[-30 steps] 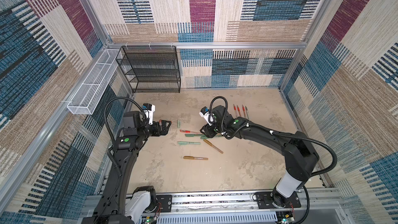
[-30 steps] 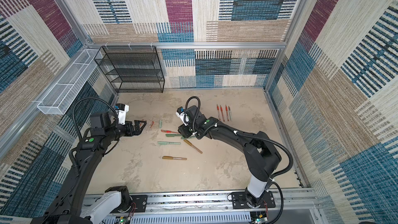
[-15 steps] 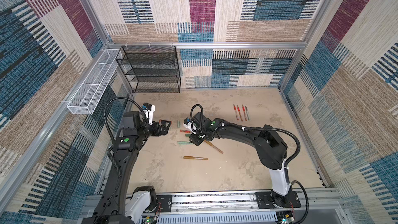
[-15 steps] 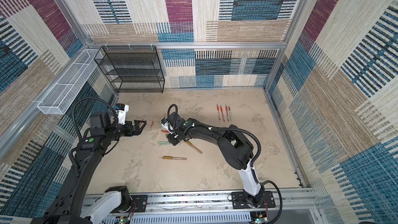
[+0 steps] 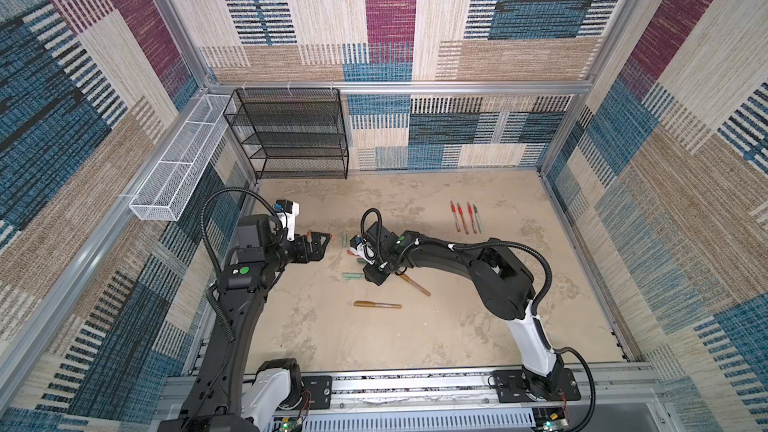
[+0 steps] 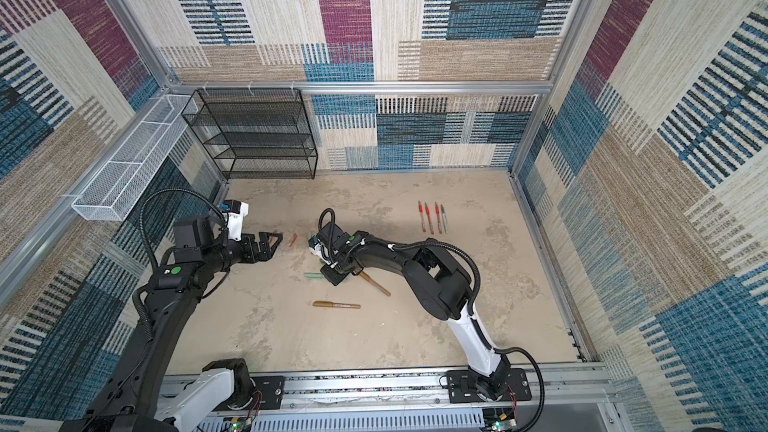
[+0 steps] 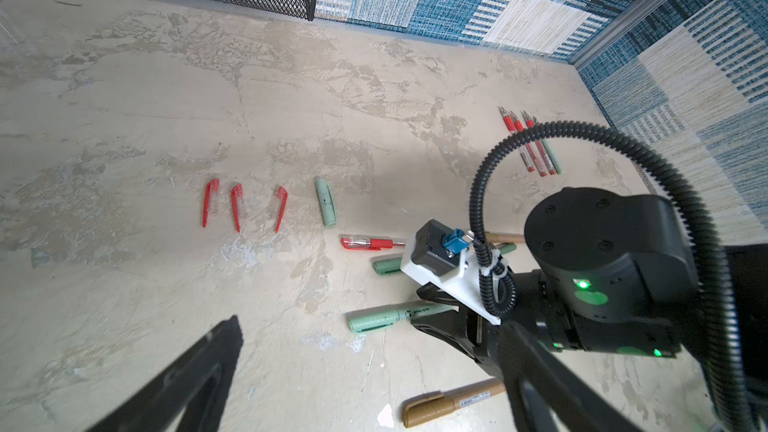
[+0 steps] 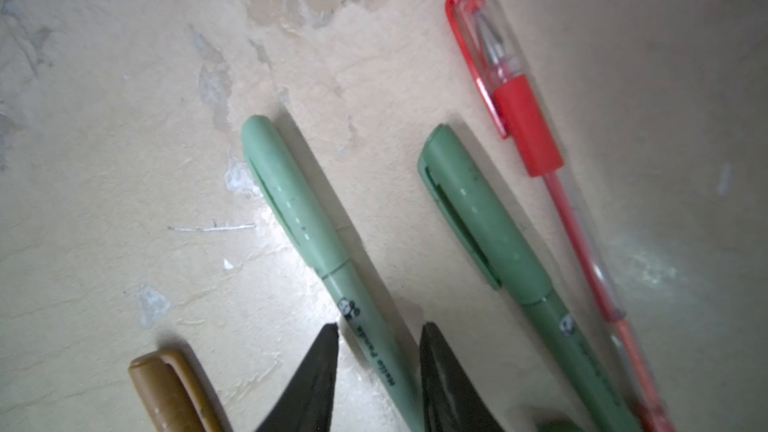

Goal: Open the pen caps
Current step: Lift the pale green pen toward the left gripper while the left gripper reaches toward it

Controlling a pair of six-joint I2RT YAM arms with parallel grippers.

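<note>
Left pincer (image 5: 325, 242): wide open, near loose red caps (image 7: 236, 206).
Right pincer (image 8: 378, 328): parted, astride pale mint pen (image 8: 328, 268).

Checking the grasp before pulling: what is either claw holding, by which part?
Nothing gripped: the right claw straddles the barrel of the pale mint pen below its cap, a gap beside one finger; left claw open, empty.

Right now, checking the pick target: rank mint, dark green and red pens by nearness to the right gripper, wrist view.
1. Mint pen, straddled by the right gripper.
2. Dark green pen, just outside it.
3. Red pen, beyond the dark green one.
</note>
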